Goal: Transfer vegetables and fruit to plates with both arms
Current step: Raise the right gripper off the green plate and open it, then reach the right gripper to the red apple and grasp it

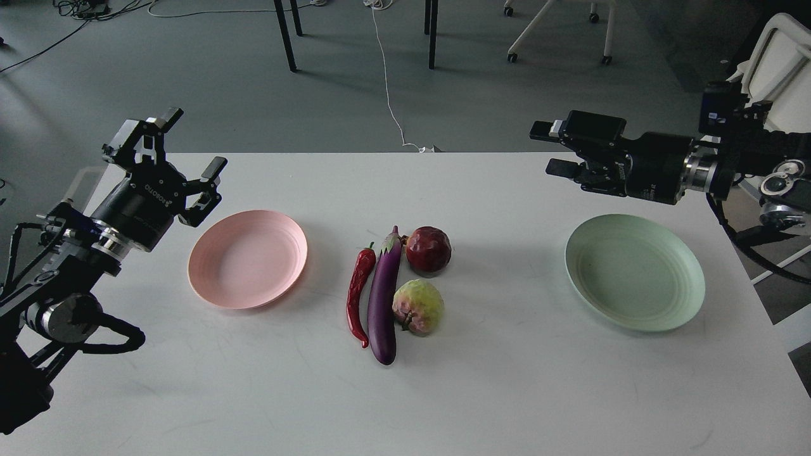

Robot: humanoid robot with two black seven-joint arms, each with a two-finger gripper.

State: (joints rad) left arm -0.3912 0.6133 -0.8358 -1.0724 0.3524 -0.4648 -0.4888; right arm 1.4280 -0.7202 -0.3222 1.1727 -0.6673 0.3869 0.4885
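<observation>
The purple eggplant (383, 297) lies in the middle of the white table, with the red chili pepper (358, 291) just left of it. The dark red pomegranate-like fruit (428, 249) and the bumpy yellow-green fruit (418, 306) sit against its right side. The pink plate (247, 258) is left of them and the mint green plate (635, 271) is far to the right; both are empty. My left gripper (185, 151) is open and empty, raised beyond the pink plate's far left rim. My right gripper (550, 149) is open and empty, raised at the table's far right, pointing left.
The white table (481, 392) ends close behind both grippers. A white office chair (782, 63) stands behind my right arm. On the floor beyond are dark table legs (285, 35), a white cable (388, 82) and a wheeled chair base (557, 31).
</observation>
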